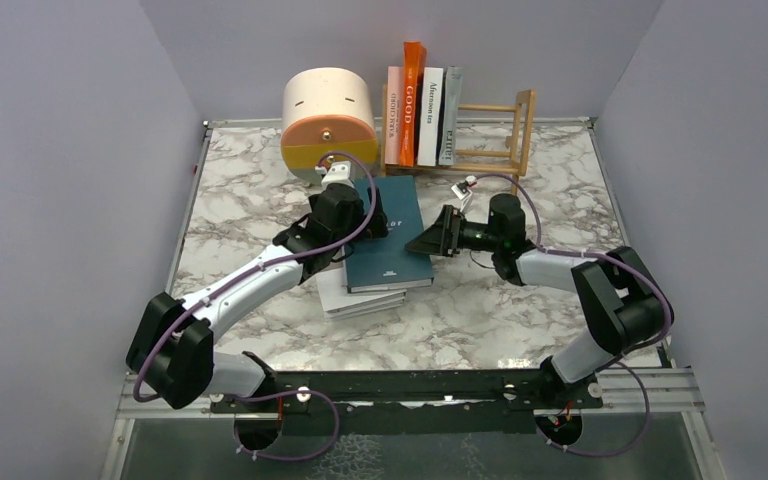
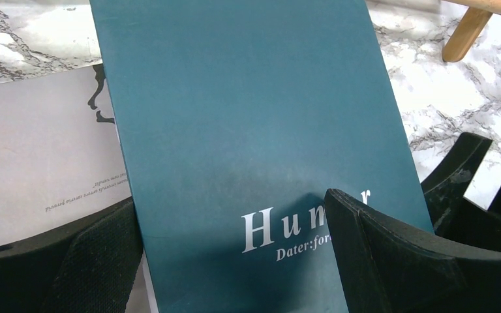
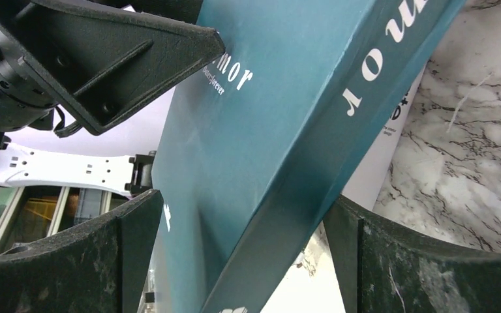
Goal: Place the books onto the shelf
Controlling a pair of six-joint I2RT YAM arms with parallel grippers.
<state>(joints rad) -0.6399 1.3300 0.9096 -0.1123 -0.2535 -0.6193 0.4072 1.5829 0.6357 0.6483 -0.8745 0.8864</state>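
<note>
A teal "Humor" book (image 1: pixel 392 238) lies on top of a stack of white books (image 1: pixel 348 300) at the table's middle. My left gripper (image 1: pixel 352 215) is open at its left side; one finger (image 2: pixel 72 261) sits off the book's edge and the other (image 2: pixel 398 261) hangs over the cover (image 2: pixel 248 117). My right gripper (image 1: pixel 432 240) is open at the book's right side. In the right wrist view the teal spine (image 3: pixel 313 163) runs between the jaws with gaps on both sides. The wooden shelf (image 1: pixel 516 130) at the back holds pink, orange (image 1: pixel 412 100), white and grey books upright.
A round cream, orange and yellow drawer box (image 1: pixel 328 115) stands left of the shelf, just behind my left gripper. The right half of the shelf has no books in it. Grey walls close in the marble table (image 1: pixel 250 200) on three sides.
</note>
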